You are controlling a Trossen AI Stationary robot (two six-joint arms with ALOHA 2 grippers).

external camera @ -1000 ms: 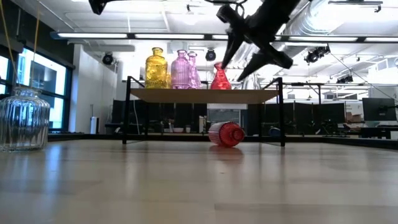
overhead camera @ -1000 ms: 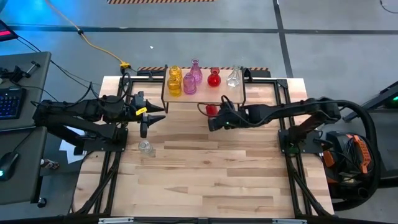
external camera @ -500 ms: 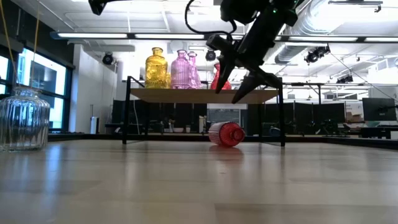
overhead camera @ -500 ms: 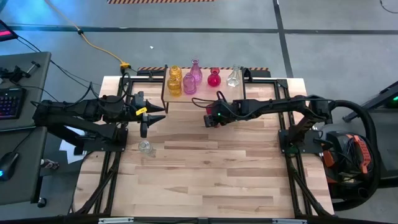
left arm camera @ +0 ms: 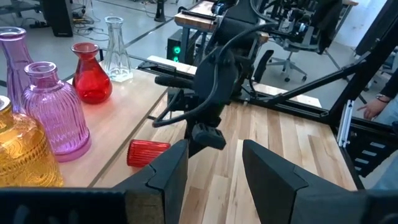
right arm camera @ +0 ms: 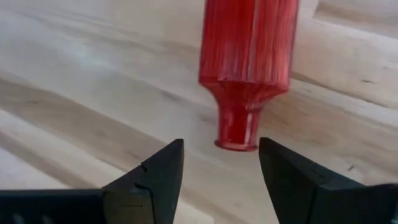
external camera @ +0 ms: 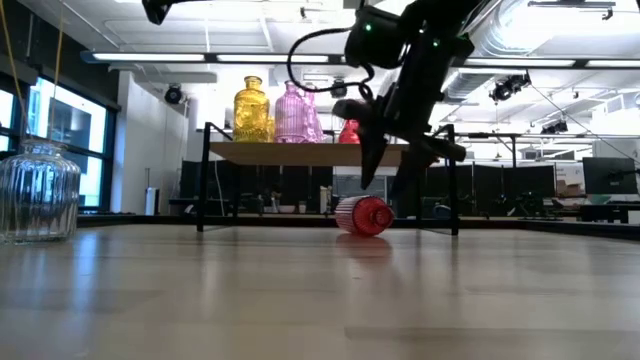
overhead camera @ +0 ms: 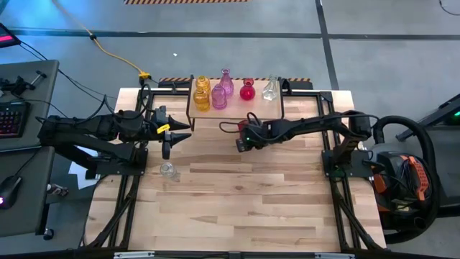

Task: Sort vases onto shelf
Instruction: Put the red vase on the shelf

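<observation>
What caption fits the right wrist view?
Open right tool lines up on the neck of a red vase lying on the table.

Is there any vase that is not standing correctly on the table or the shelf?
Yes. One red vase lies on its side on the table, beside the shelf. The open right gripper hovers at its neck.

The right claw hangs just above a fallen vase, which lies on its side on the bench, mouth toward the claw, right in front of its fingertips. Behind that claw stands the shelf at the bench's far edge, carrying six upright vases in a row (two stand partly behind others). Well to that claw's left hovers the left claw; just nearside of it one more vase stands upright on the bench.
</observation>
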